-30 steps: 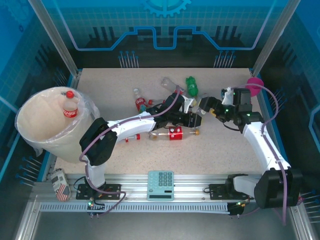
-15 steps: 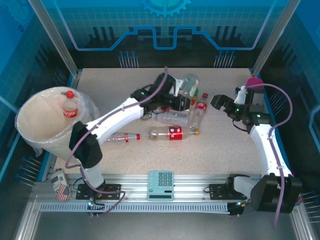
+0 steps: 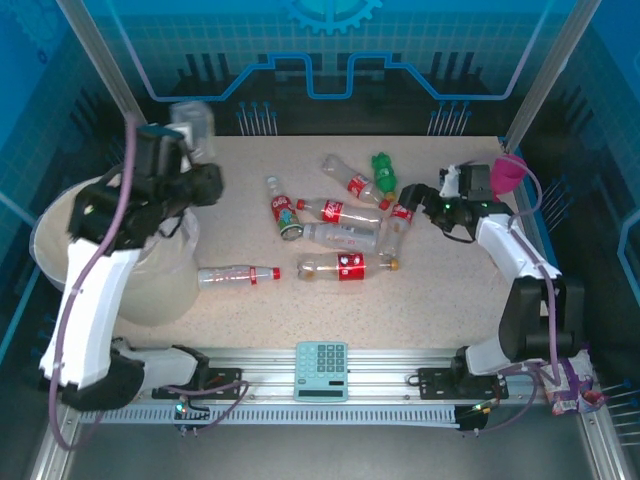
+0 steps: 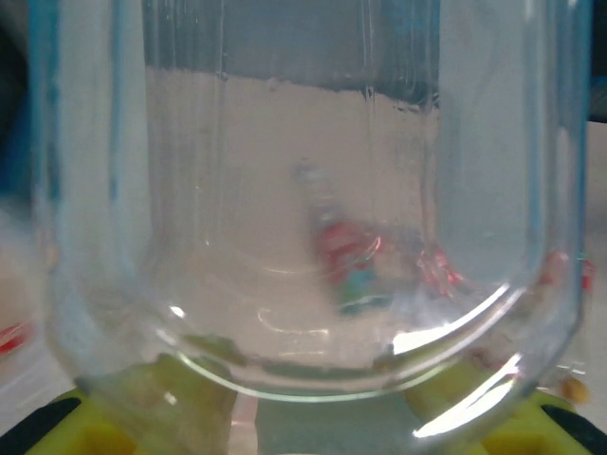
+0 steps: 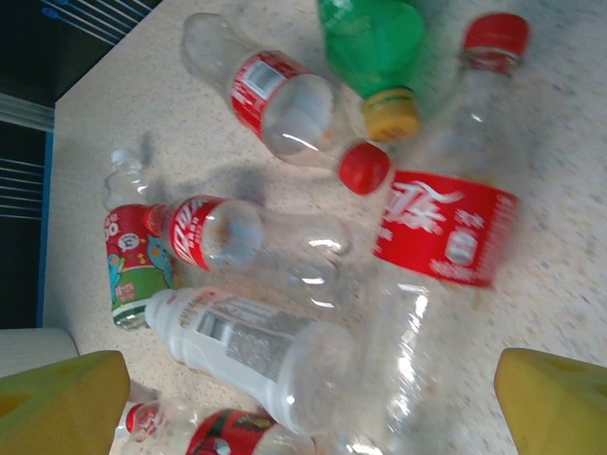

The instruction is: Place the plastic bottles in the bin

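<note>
High above the cream-white bin (image 3: 150, 285) at the left, my left gripper (image 3: 186, 142) is shut on a clear plastic bottle (image 3: 192, 122). In the left wrist view that bottle (image 4: 303, 218) spans the frame, pinched at its base between the yellow fingers (image 4: 52, 428). Several plastic bottles lie in a pile mid-table, among them a green one (image 3: 383, 170), a white-labelled one (image 3: 345, 235) and a red-labelled one (image 3: 397, 225). My right gripper (image 3: 425, 200) hovers open at the pile's right side. In the right wrist view its fingertips (image 5: 59, 403) straddle the red-labelled bottle (image 5: 441, 227) and the white-labelled bottle (image 5: 247, 351).
A pink goblet (image 3: 507, 172) stands at the back right behind the right gripper. A teal calculator (image 3: 321, 370) rests on the front rail. One red-capped bottle (image 3: 237, 274) lies apart near the bin, a yellow-capped one (image 3: 345, 266) in front of the pile.
The left arm has swung from the bottle pile up and left to above the bin, carrying a clear bottle. The right arm has shifted its pose, its gripper still open beside the pile.
</note>
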Controlling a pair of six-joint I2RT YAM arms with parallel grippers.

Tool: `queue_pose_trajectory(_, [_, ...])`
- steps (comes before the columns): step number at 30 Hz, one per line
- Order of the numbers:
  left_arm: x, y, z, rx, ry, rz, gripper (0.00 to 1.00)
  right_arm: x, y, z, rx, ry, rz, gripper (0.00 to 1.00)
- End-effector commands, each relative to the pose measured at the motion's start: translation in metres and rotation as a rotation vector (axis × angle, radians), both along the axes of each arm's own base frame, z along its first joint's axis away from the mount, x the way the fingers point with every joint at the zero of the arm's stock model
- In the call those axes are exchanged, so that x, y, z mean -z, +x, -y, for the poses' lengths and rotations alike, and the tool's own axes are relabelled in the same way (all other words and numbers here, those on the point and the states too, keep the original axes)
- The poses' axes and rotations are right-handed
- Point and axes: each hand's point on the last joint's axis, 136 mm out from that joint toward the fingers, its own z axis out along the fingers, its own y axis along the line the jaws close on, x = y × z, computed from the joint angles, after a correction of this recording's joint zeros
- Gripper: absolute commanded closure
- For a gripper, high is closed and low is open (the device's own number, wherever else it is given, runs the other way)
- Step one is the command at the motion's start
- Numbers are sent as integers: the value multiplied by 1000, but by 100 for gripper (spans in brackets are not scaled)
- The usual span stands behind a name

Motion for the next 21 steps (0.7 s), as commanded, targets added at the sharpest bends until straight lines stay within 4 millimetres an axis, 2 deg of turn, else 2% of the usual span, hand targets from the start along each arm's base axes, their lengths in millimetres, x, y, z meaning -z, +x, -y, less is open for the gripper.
queue_pose_trajectory(1, [13,-63,-70,-261,136,-92,90,-22,22,-17,-50,6,79,1])
queue_pose_trajectory(4, [29,-100,-103,-406,194,-180,97,-19,29,-24,-70,5,72,1])
queue_pose_trajectory(7, [41,-114,-123,-481,232,-247,100,-15,29,-33,-100,15,61,1])
queue_pose_trajectory(11, [57,-104,-135,-499,212,-329,100,-11,26,-45,-155,18,46,1])
queue_pose_trajectory(17, [92,-77,-149,-456,92,-440,100,-9,26,-42,-161,-23,53,1])
queue_pose_trajectory(21, [110,-66,-150,-396,85,-517,100,-10,23,-42,-162,-23,56,1])
